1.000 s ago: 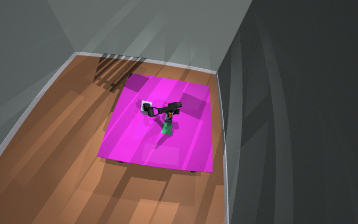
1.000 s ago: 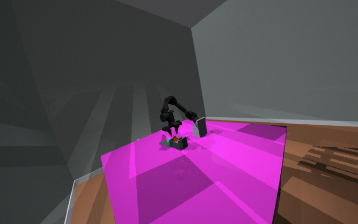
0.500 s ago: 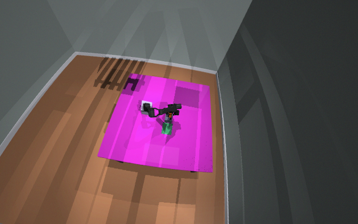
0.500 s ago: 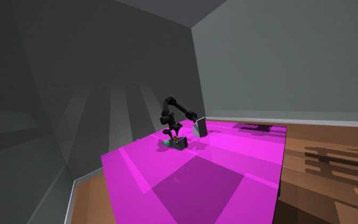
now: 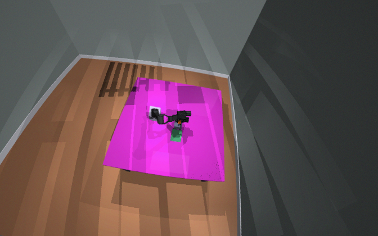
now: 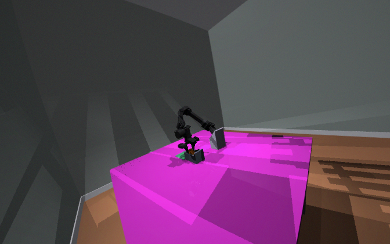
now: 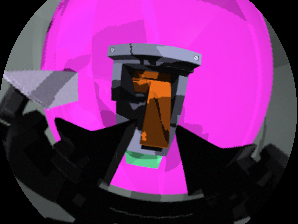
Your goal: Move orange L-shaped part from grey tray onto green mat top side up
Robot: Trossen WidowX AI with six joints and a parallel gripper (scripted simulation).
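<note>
The orange part (image 5: 179, 122) (image 6: 191, 151) (image 7: 159, 112) is tipped in the grey tray (image 5: 177, 126) (image 6: 194, 158) (image 7: 155, 51). Its L-shaped end is low in the dark pocket, near the tray's tall wall; its other end, toward the green mat (image 5: 176, 135) (image 6: 180, 156) (image 7: 143, 160), stands raised. My gripper (image 6: 190, 150) (image 7: 156, 125) is open and low over the tray, with one finger on each side of the raised end. In the wrist view gaps show between the part and both fingertips. The pocket's floor is mostly in shadow.
The tray's tall wall stands at the end away from the mat. The arm's pale base block (image 5: 153, 108) (image 6: 218, 139) (image 7: 62, 89) stands on the magenta table (image 5: 197, 151) (image 6: 162, 186) (image 7: 215, 100), to the left of the tray in the wrist view.
</note>
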